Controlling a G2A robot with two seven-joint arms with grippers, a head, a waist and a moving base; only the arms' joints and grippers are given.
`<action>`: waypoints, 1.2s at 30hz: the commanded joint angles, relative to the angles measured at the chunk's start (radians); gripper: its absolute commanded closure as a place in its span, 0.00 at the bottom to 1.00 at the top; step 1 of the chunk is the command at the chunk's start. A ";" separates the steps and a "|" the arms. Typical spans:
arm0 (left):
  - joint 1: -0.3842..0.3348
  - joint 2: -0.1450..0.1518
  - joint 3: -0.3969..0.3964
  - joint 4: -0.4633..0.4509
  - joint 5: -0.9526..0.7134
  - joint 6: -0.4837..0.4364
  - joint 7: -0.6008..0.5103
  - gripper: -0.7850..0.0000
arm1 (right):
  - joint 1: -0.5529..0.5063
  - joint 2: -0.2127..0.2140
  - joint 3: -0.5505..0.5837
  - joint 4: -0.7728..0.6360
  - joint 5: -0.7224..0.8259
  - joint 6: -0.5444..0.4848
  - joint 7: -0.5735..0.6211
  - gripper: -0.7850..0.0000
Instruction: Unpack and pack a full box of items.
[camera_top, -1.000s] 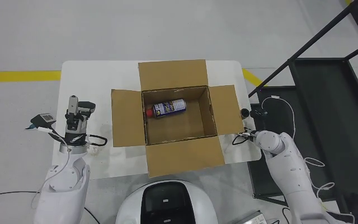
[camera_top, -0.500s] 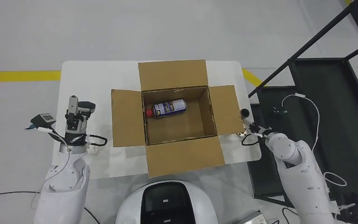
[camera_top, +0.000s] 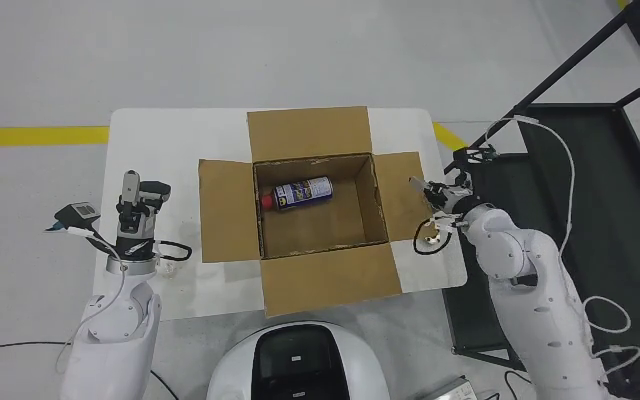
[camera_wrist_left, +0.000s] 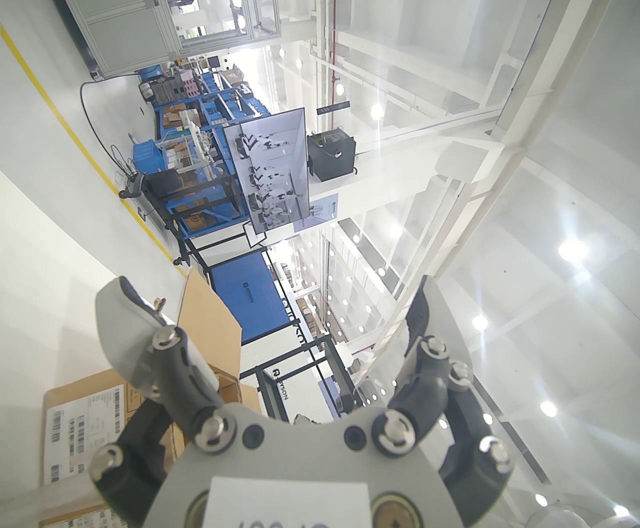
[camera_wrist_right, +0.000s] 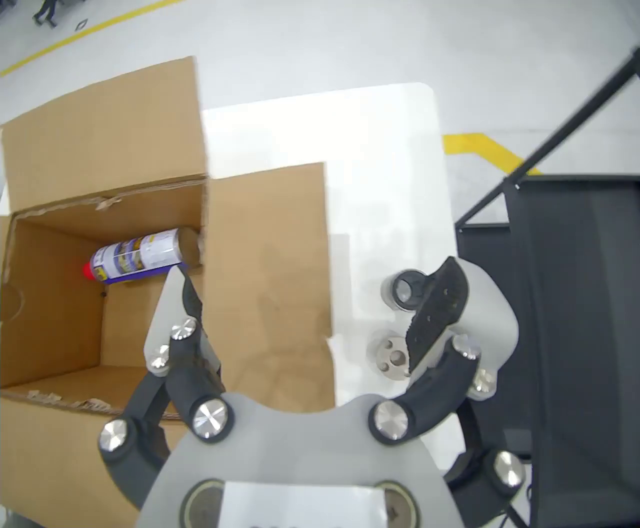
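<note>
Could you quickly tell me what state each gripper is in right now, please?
Left gripper: open, holding nothing.
Right gripper: open, holding nothing.

- the cardboard box (camera_top: 325, 228) stood open with all four flaps folded outward, one side flap just beside the right pincer (camera_top: 437, 192).
- a blue-labelled spray can (camera_top: 300, 192) with a red cap lay on its side inside, well apart from the pincer.

Box (camera_wrist_right: 265, 280) cut off at edge
</note>
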 joint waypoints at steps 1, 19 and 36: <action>0.000 0.000 0.000 0.000 0.000 0.000 0.000 0.00 | 0.054 -0.001 -0.070 -0.013 -0.005 -0.060 0.059 0.00; 0.000 0.000 0.000 0.000 0.000 0.000 0.000 0.00 | 0.416 -0.022 -0.434 0.220 0.077 -0.493 0.295 0.00; 0.000 0.000 0.000 0.000 0.000 0.000 0.000 0.00 | 0.508 -0.029 -0.509 0.309 -0.024 -0.669 0.202 0.00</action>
